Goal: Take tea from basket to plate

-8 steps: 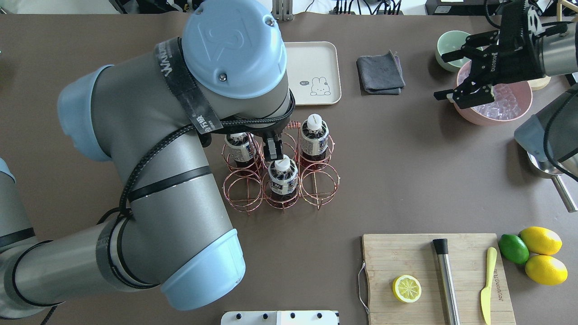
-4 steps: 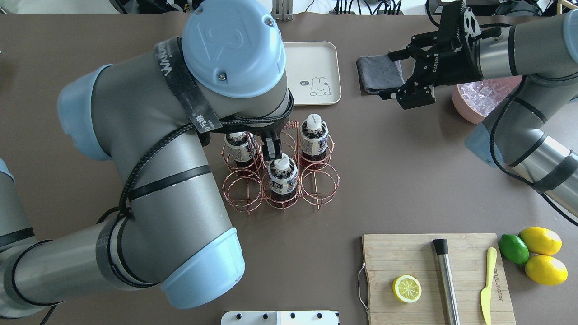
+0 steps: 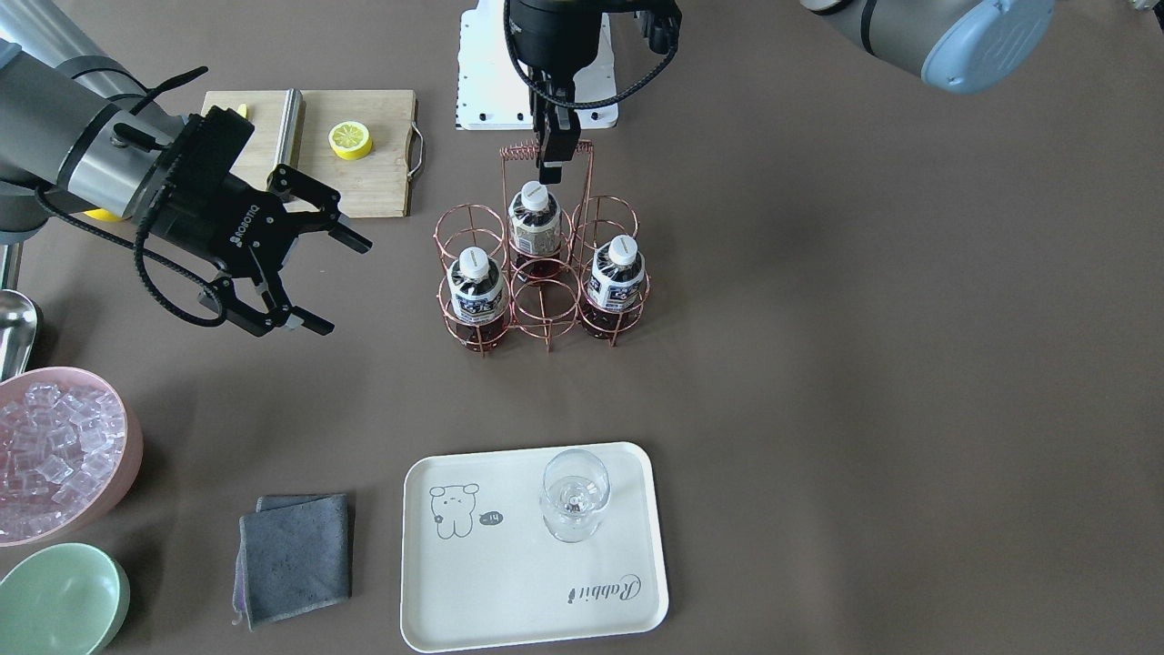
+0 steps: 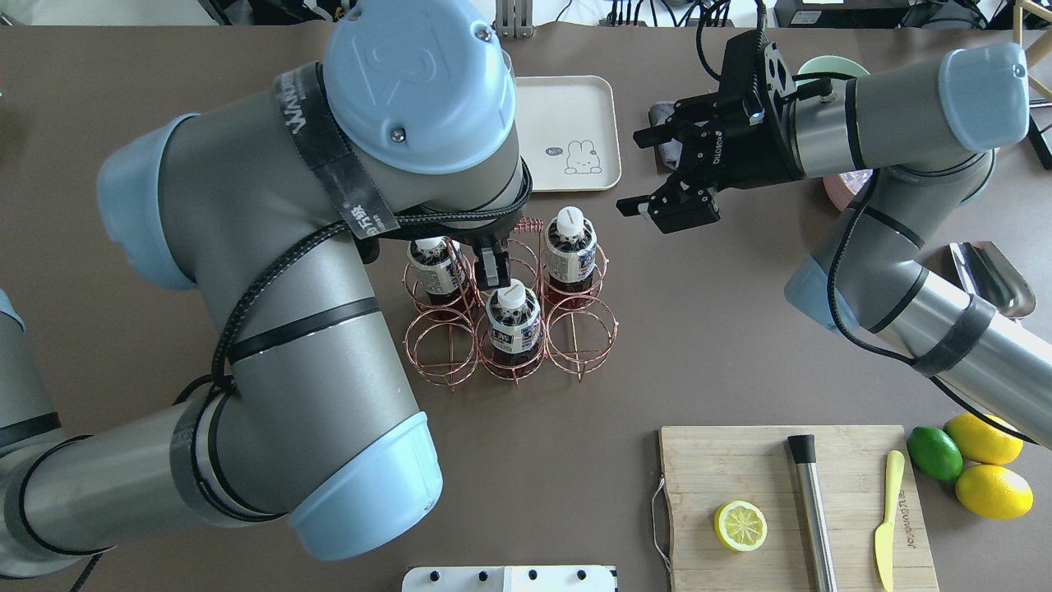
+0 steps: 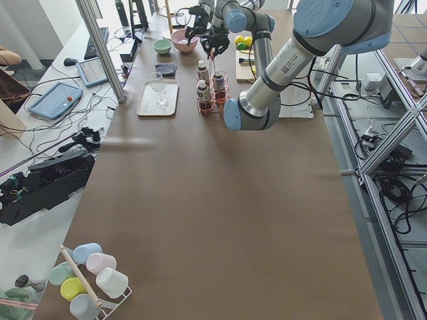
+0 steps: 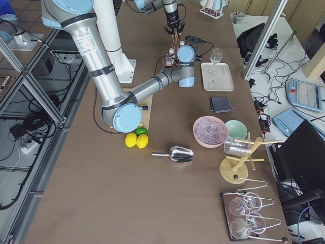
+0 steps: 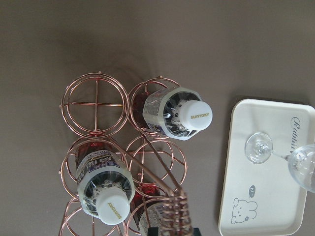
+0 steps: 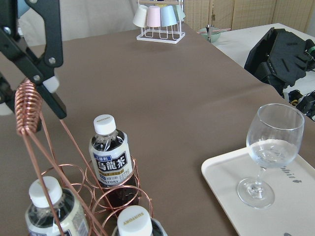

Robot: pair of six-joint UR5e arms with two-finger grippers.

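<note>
Three tea bottles [image 3: 532,218] [image 3: 475,282] [image 3: 617,273] stand in the copper wire basket [image 3: 546,305] at mid-table. They also show in the overhead view [image 4: 511,321] [image 4: 433,263] [image 4: 571,247]. My left gripper [image 3: 556,159] comes down from above and is shut on the coiled top of the basket's handle [image 8: 27,105]. My right gripper [image 4: 637,171] is open and empty. It hovers to the right of the basket, apart from the nearest bottle. The cream plate [image 3: 509,582] lies beyond the basket and carries a clear glass [image 3: 573,496].
A grey cloth [image 3: 296,555], a pink bowl of ice [image 3: 55,455] and a mint-green bowl [image 3: 59,600] lie right of the plate. A cutting board [image 4: 789,493] holds a lemon half, muddler and knife. Lemons, a lime and a metal scoop [image 4: 990,275] sit at right.
My right arm has swung left from over the pink bowl to beside the basket, its gripper still open. My left gripper and the basket have stayed almost still.
</note>
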